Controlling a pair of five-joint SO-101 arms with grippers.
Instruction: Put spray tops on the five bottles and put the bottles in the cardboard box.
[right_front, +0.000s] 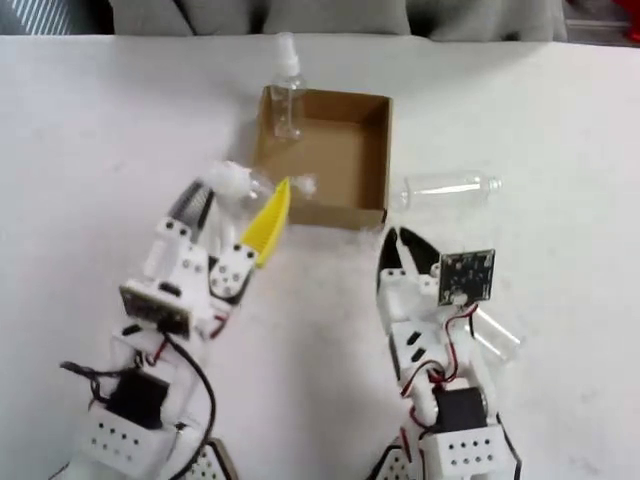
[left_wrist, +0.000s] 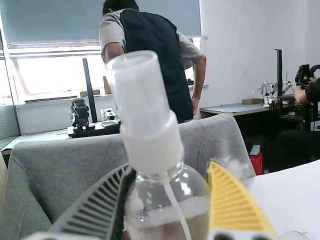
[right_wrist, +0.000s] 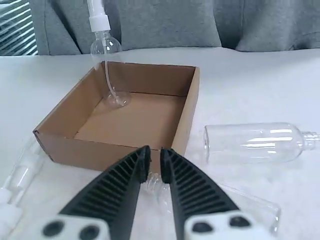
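One capped bottle (right_front: 287, 95) stands upright in the cardboard box (right_front: 385, 150), at its 11 o'clock corner. At the box's 8 o'clock, the left gripper (right_front: 245, 192) pinches a second bottle (left_wrist: 165, 205) between grey and yellow jaws. It grips below the neck, leaving the white spray top (left_wrist: 145, 110) free, apparently for loading. This bottle is clear plastic with its dip tube visible. The right gripper (right_wrist: 153, 150), fingers pressed almost together on nothing evident, sits at 5 o'clock. An uncapped bottle (right_front: 445, 190) lies at 3 o'clock.
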